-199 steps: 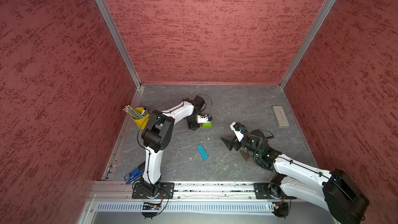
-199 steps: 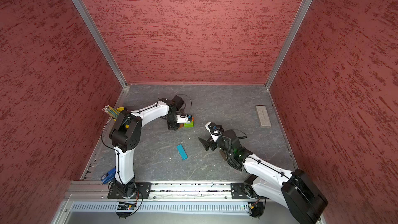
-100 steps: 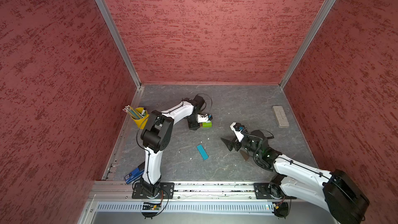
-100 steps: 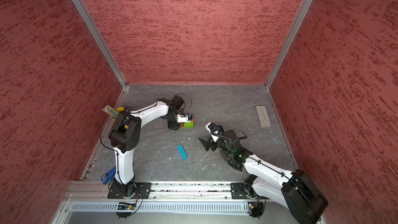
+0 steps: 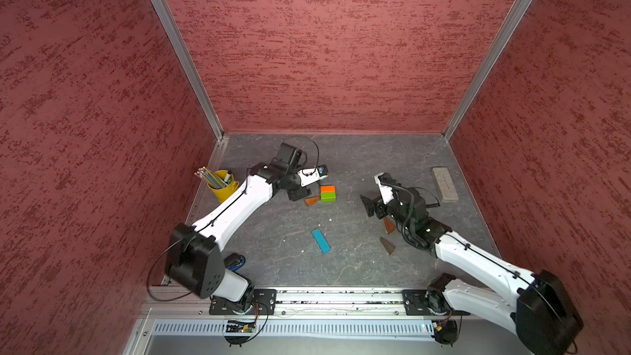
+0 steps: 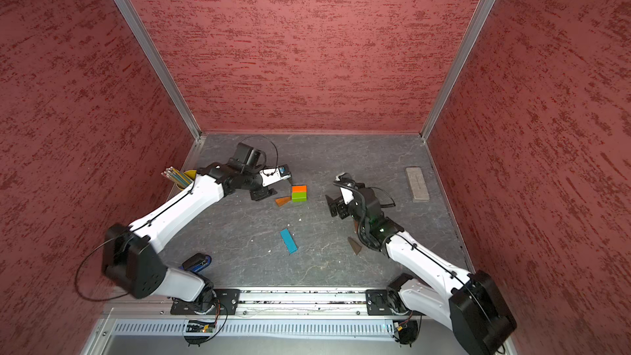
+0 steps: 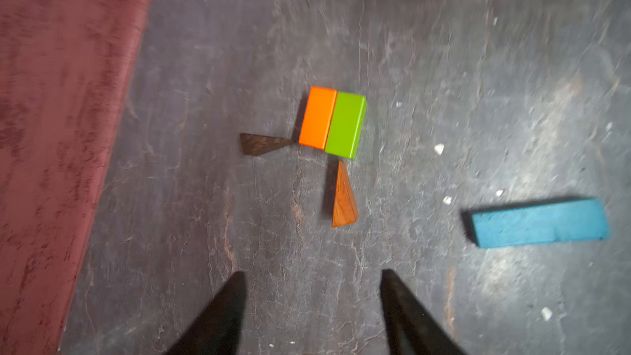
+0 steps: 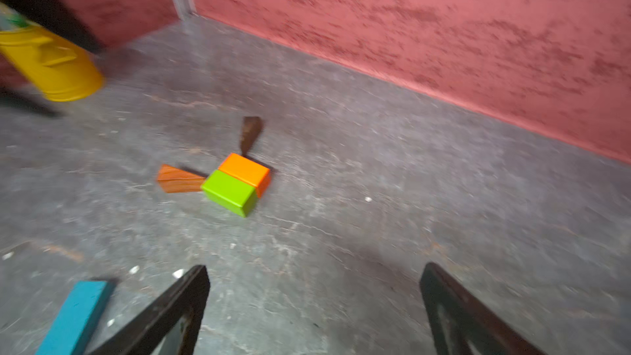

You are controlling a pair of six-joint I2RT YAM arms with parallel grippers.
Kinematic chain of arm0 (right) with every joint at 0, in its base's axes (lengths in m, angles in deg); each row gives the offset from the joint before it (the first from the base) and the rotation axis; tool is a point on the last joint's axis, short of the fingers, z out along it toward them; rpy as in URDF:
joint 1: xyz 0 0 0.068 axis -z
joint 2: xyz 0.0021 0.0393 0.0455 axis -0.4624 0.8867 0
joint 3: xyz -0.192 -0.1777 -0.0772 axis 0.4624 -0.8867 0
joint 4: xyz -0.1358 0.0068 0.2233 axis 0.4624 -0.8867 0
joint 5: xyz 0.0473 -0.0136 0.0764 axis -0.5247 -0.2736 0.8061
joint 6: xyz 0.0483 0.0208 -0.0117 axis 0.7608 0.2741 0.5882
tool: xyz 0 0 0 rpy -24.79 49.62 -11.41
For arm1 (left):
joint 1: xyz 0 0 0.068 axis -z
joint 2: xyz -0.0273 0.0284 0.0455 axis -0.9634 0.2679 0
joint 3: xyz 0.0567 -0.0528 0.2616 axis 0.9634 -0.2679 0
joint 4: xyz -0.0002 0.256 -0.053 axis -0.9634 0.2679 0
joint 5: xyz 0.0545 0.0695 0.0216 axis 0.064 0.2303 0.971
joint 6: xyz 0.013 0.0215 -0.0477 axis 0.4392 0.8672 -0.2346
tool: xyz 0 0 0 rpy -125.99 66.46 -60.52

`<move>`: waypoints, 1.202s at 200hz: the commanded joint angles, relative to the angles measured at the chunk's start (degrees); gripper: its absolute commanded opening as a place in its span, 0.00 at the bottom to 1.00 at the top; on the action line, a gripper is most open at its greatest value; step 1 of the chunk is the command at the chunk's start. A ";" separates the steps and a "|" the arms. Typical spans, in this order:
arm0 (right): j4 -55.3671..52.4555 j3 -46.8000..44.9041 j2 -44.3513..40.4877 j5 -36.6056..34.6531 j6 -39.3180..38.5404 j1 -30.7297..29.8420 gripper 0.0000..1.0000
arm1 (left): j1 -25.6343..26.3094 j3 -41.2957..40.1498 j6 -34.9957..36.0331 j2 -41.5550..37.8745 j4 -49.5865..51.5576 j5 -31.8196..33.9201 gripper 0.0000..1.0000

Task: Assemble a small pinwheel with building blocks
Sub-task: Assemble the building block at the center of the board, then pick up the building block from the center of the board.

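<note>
The blue bar (image 7: pixel 539 223) lies off to one side of the left gripper (image 7: pixel 312 302), with the joined orange block (image 7: pixel 317 117) and green block (image 7: pixel 345 125) straight ahead of it. The dark wedge (image 7: pixel 261 144) shows in the wrist views but is lost beneath that gripper in both top views. The left gripper and right gripper (image 8: pixel 314 302) gape wide, holding nothing.

A robotics lab test cell: three red textured wall panels (image 5: pixel 324 46) box in a grey slate-look floor (image 5: pixel 358 268), joined by bare aluminium corner posts (image 5: pixel 178 49) at 11 and 1 o'clock. At 6 o'clock an aluminium rail (image 5: pixel 341 297) carries the bolted bases of two white arms (image 5: pixel 235 210), a slotted cable duct (image 5: pixel 324 328) below it. Props only: building blocks (image 5: pixel 327 193) mid-floor, a yellow pencil cup (image 5: pixel 227 190) at 9 o'clock, a grey block at 3 o'clock, a blue-and-black object at 7 o'clock.
</note>
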 commanded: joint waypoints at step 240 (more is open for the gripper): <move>-30.40 -1.23 7.55 -3.59 37.74 0.79 0.52 | 4.48 -25.39 -23.48 -28.39 -17.50 -22.19 1.00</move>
